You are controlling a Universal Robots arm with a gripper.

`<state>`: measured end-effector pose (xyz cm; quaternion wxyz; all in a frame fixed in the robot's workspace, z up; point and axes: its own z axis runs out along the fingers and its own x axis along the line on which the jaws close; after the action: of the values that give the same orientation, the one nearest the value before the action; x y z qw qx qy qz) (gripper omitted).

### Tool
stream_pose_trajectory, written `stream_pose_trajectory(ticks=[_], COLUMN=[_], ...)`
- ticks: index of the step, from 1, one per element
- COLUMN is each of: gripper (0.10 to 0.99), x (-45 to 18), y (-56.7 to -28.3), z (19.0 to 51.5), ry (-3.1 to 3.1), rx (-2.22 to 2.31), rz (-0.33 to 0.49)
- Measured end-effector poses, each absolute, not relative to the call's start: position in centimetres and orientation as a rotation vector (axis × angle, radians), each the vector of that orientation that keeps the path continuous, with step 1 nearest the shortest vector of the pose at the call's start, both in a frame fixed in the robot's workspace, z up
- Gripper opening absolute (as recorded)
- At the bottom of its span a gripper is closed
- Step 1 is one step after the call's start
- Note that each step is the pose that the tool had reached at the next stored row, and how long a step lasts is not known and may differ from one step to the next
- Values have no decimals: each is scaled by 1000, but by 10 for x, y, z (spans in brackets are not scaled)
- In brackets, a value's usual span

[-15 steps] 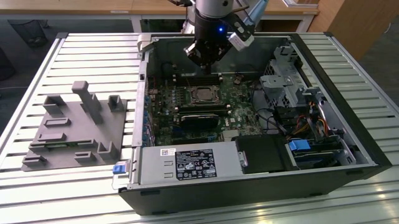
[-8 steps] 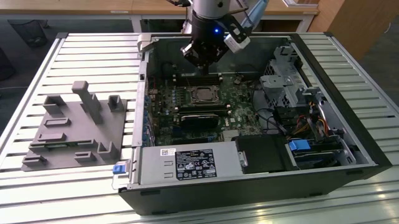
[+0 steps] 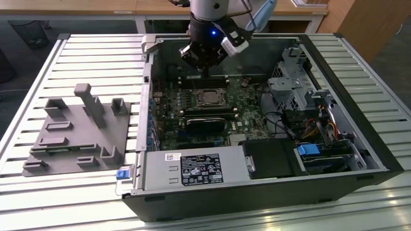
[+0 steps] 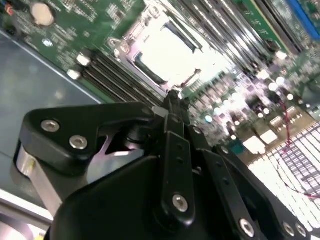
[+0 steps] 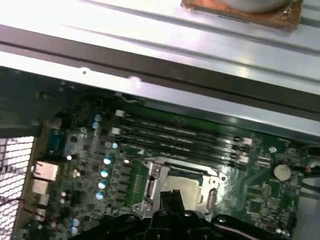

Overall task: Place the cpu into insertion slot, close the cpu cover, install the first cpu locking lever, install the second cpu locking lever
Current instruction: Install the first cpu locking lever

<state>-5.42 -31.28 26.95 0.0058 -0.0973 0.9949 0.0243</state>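
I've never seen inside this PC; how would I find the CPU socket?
Start at the open computer case on the slatted table. On its green motherboard, look just below the gripper. The insertion slot is a small square with a shiny silver frame, unlike the long black memory slots flanking it.

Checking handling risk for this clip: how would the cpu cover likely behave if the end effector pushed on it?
The cpu cover looks like a thin metal frame, so probably light and somewhat springy. It appears to lie down over the cpu, so a push would likely meet resistance. The end effector is just beside it.
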Motion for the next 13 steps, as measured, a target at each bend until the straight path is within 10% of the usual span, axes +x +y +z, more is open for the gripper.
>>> stream_pose_trajectory(ticks=[13], gripper=[106], x=[-89], y=[-312], z=[262], ry=[3114], rx=[-241], rz=[75])
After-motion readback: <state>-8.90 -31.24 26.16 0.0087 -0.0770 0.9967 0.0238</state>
